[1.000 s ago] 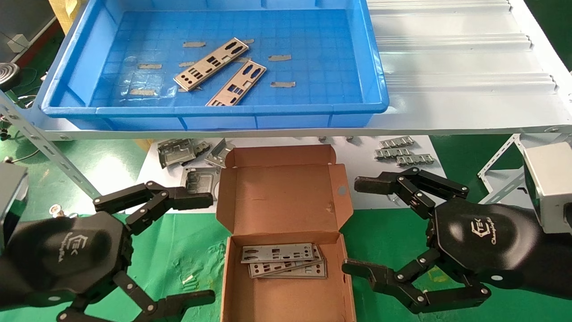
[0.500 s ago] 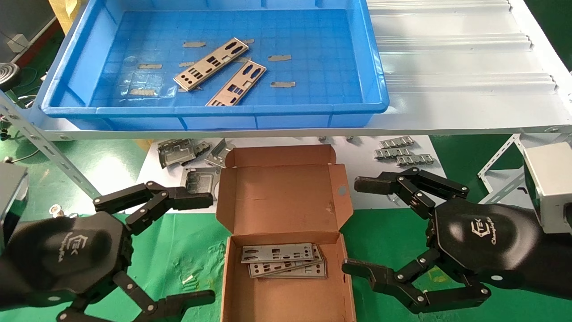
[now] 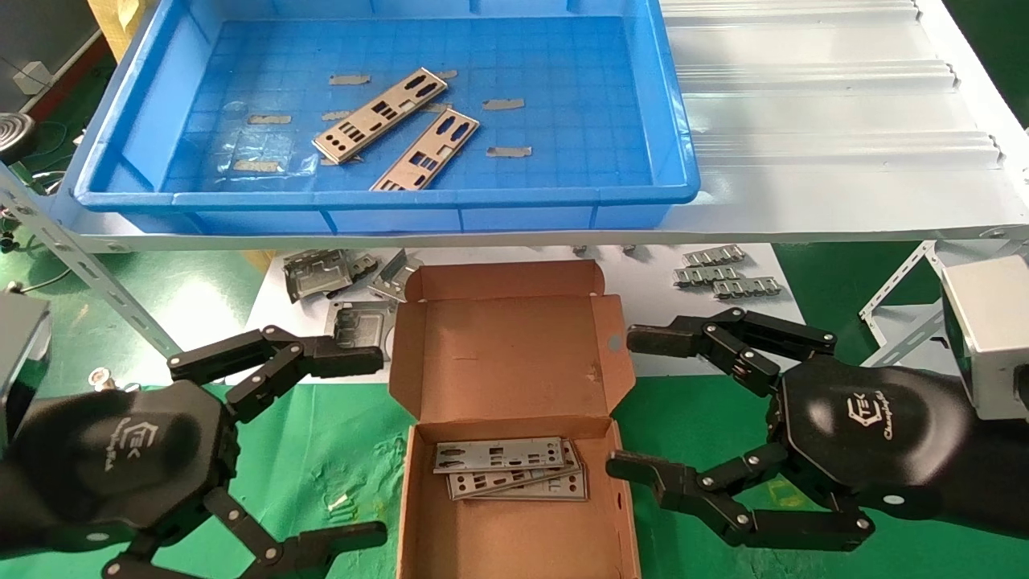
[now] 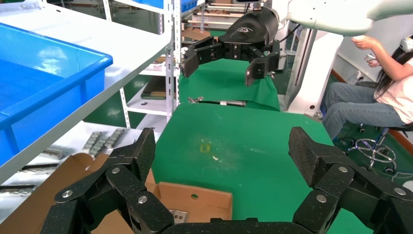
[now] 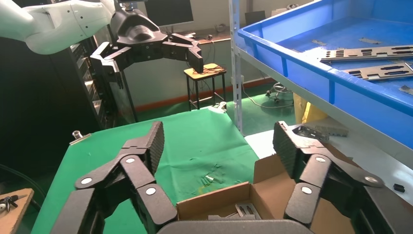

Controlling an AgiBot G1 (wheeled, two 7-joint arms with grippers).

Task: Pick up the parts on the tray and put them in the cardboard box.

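Observation:
Two silver parts (image 3: pixel 379 115) (image 3: pixel 426 150) lie side by side in the blue tray (image 3: pixel 378 197) on the upper shelf; the right wrist view also shows these parts (image 5: pixel 377 61) there. The cardboard box (image 3: pixel 506 346) stands open on the green table below, lid back, with several parts (image 3: pixel 510 468) stacked inside. My left gripper (image 3: pixel 366 446) is open and empty just left of the box. To the box's right, my right gripper (image 3: pixel 623 402) is open and empty, its fingertips close to the box wall. Each wrist view shows the other arm's gripper (image 4: pixel 224 61) (image 5: pixel 151 51) farther off.
Bulky grey metal frames (image 3: pixel 342 277) and small grey clips (image 3: pixel 723 273) lie on the white sheet behind the box. Grey tape strips (image 3: pixel 506 151) dot the tray floor. The shelf edge (image 3: pixel 514 237) overhangs the box's far side. A person (image 4: pixel 375 92) sits beyond the table.
My right gripper has narrowed slightly, still open. The left gripper, the parts and the box have not moved.

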